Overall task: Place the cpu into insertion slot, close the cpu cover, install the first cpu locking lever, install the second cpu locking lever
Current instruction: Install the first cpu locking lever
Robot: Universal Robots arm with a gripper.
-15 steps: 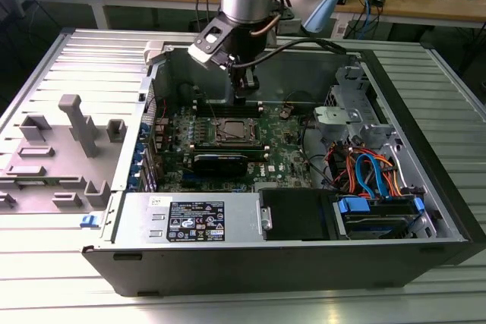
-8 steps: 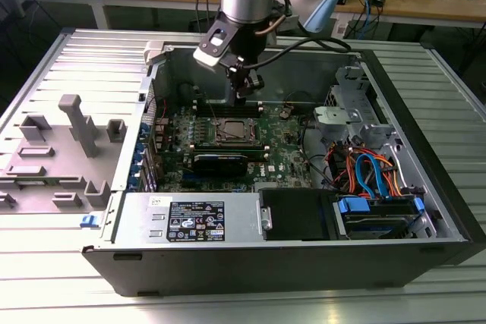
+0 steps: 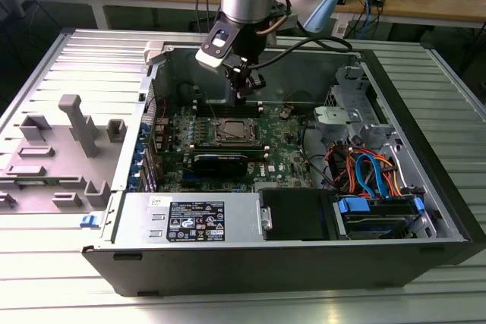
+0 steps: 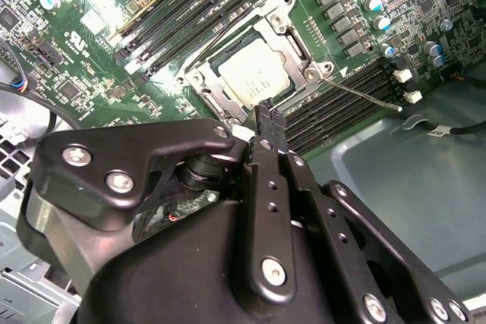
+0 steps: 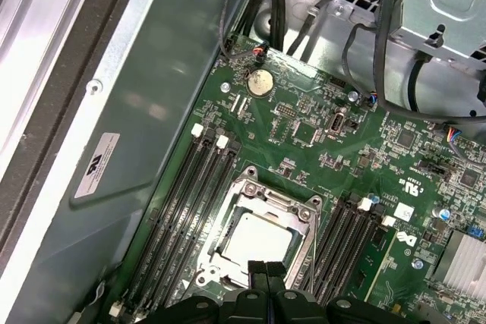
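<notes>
The cpu point(image 4: 254, 75) lies flat in the insertion slot point(image 3: 231, 131), its silver-grey top showing in both wrist views point(image 5: 257, 240). The cpu cover point(image 4: 298, 45), a silvery frame, lies down around it point(image 5: 304, 221). A thin wire locking lever point(image 4: 364, 95) sticks out from one socket corner across the black memory slots. My gripper point(image 3: 247, 95) hangs just above the socket's far edge. Its black fingertips point(image 4: 267, 111) are pressed together and hold nothing, and in the first wrist view the gripper point(image 5: 266, 269) sits at the socket's rim.
Long black memory slots point(image 5: 190, 195) flank the socket on both sides. A black graphics card point(image 3: 220, 162) lies nearer the front. Bundled cables point(image 3: 364, 172) and a drive cage point(image 3: 349, 111) fill the exterior view's right. The case's metal wall point(image 5: 144, 134) stands close behind the socket.
</notes>
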